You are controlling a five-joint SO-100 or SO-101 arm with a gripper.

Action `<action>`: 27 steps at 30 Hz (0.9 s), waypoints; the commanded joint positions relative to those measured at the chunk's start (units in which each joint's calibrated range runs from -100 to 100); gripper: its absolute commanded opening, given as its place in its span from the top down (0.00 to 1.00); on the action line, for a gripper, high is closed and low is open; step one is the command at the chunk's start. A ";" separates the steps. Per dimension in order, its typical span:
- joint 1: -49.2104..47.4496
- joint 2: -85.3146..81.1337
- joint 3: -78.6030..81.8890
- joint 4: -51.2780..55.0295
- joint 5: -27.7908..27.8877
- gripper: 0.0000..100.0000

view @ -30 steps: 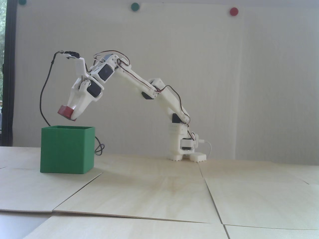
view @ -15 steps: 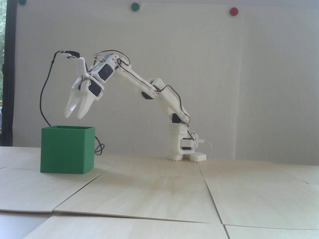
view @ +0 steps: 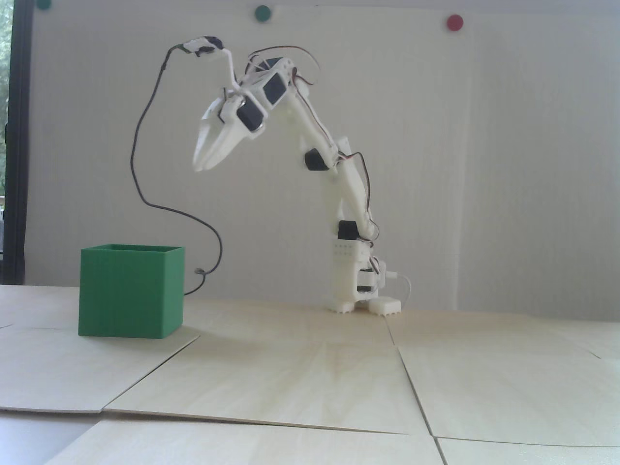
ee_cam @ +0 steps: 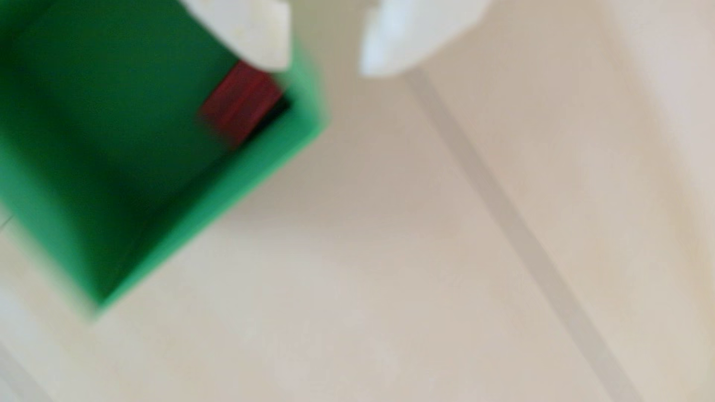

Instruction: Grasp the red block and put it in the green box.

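Arching high over the table (view: 310, 368), gripper (view: 199, 167) hanging well above and beside the green box (view: 131, 290), empty, jaws standing slightly parted. Sitting below the fingertips (ee_cam: 263, 42): the red block (ee_cam: 240, 104), inside a box corner.

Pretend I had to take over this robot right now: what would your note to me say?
Gripper: open and empty, raised well above the table, up and to the right of the box in the fixed view.
Block: inside the box, down in a corner per the wrist view; hidden by the box walls in the fixed view.
Done: block grasped, carried and dropped in.
Left: nothing of the job itself; probably just bring the arm to rest.
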 commanded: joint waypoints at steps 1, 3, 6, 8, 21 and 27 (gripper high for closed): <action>-3.97 -14.45 6.73 11.88 -0.66 0.98; -5.49 -18.40 15.42 12.47 -1.81 0.98; -6.86 -23.06 25.00 11.12 -3.58 0.98; -7.58 -27.16 33.61 8.93 -3.84 0.98; -13.54 -60.01 101.58 -25.31 -3.37 0.98; -18.12 -83.54 144.26 -41.41 -0.93 0.98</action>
